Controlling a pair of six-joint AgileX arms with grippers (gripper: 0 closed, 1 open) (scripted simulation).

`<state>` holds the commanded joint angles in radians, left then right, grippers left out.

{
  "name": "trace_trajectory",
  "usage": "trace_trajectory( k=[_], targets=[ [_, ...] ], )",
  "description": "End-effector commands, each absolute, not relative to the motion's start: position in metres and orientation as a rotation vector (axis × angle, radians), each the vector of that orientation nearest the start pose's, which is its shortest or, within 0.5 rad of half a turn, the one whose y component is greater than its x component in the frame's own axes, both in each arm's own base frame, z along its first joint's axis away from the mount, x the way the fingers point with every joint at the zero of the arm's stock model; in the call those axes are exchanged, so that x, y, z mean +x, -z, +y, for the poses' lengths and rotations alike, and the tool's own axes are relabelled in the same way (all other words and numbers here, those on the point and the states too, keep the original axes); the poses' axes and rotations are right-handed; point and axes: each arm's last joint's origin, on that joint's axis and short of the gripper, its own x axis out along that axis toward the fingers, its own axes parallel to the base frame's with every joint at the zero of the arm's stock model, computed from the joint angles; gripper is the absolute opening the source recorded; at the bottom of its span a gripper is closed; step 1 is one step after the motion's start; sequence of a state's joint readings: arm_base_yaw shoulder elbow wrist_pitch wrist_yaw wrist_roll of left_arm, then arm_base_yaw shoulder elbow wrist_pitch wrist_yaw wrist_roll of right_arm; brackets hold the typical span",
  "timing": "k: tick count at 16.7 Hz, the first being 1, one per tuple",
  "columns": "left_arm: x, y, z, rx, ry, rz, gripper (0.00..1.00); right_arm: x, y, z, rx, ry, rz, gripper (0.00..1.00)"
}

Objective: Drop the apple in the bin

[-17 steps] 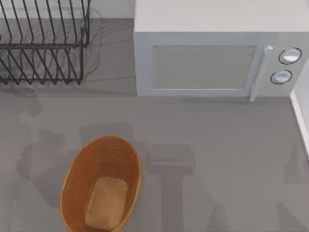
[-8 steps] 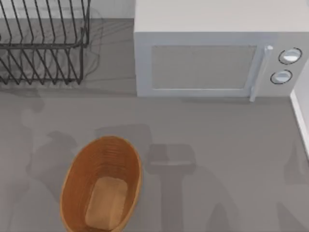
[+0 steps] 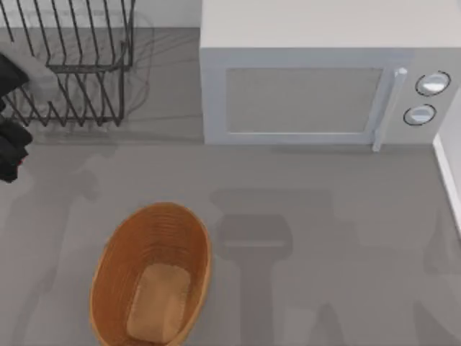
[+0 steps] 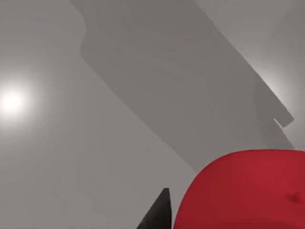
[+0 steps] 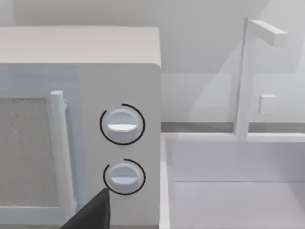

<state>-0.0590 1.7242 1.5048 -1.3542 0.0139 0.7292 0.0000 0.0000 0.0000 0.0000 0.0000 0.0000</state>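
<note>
The apple (image 4: 248,191) is bright red and sits very close in the left wrist view, beside a black fingertip (image 4: 157,214), above bare grey table. My left gripper (image 3: 11,151) is shut on the apple and shows as a dark shape at the top view's far left edge, in front of the dish rack. The bin (image 3: 115,252), an oval orange-brown wicker basket with a tan bottom, stands at the front left of the table, to the right of and nearer than the left gripper. Part of my right gripper (image 5: 90,214) faces the microwave's dials.
A black wire dish rack (image 3: 72,72) stands at the back left. A white microwave (image 3: 310,94) fills the back middle and right, with two dials (image 5: 122,125). A white sink edge (image 3: 446,173) borders the right side. Open grey table lies right of the bin.
My left arm has come into the top view at the left edge, near the dish rack. Shadows on the table have shifted. The bin has not moved.
</note>
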Motion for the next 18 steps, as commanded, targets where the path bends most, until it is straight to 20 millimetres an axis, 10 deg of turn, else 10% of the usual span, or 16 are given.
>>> trace_trajectory(
  k=[10,18],
  targets=[
    [0.254,-0.267,-0.140,0.111,0.167,1.598,0.00,0.106,-0.160,-0.001,0.000,0.000,0.000,1.00],
    [0.216,-0.274,-0.172,-0.031,0.071,1.560,0.00,0.106,-0.160,-0.001,0.000,0.000,0.000,1.00]
  ],
)
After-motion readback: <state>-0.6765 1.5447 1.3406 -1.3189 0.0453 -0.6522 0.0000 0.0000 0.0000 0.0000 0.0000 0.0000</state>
